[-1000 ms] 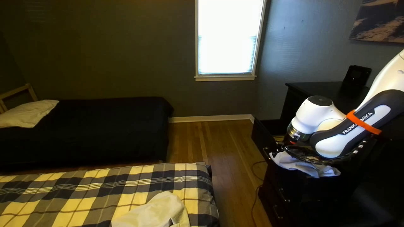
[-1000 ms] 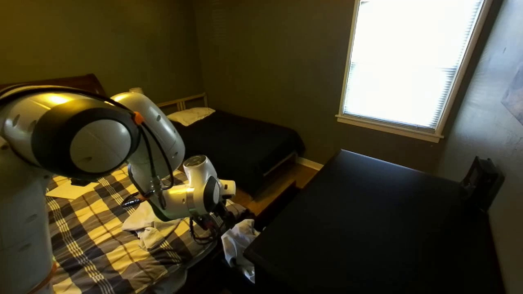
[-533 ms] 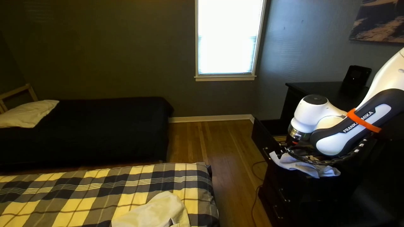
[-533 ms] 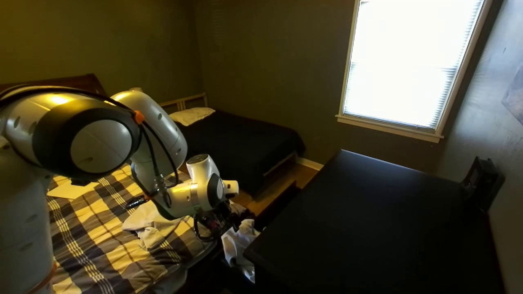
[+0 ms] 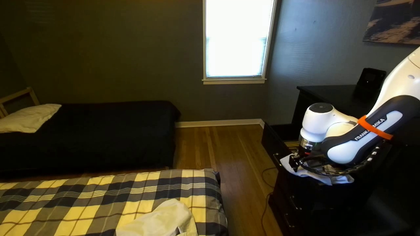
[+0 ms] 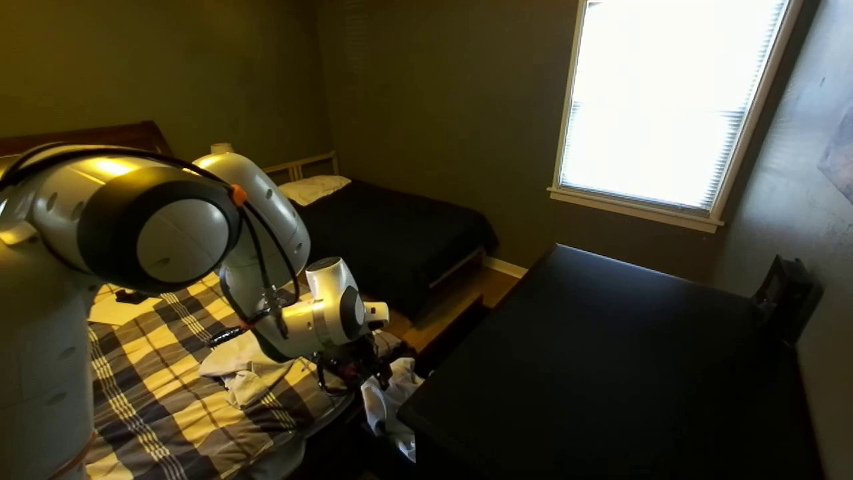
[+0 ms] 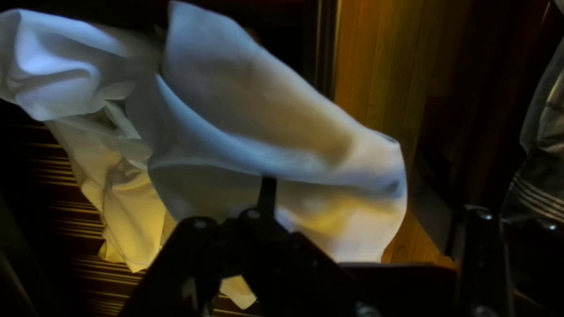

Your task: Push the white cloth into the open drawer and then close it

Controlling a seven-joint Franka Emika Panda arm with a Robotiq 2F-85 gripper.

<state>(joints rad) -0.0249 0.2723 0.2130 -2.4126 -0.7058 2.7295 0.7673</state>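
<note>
I have the white cloth [image 7: 264, 127] lying rumpled over one side edge of the drawer [image 5: 273, 143], a wide flap of it reaching toward the drawer's front and the rest bunched in loose folds. On my wrist view it looks bluish in places and yellowish in others. In both exterior views I see some of it spilling outside the drawer; how much rests inside I can't tell. The drawer itself looks black and stands pulled open.
</note>
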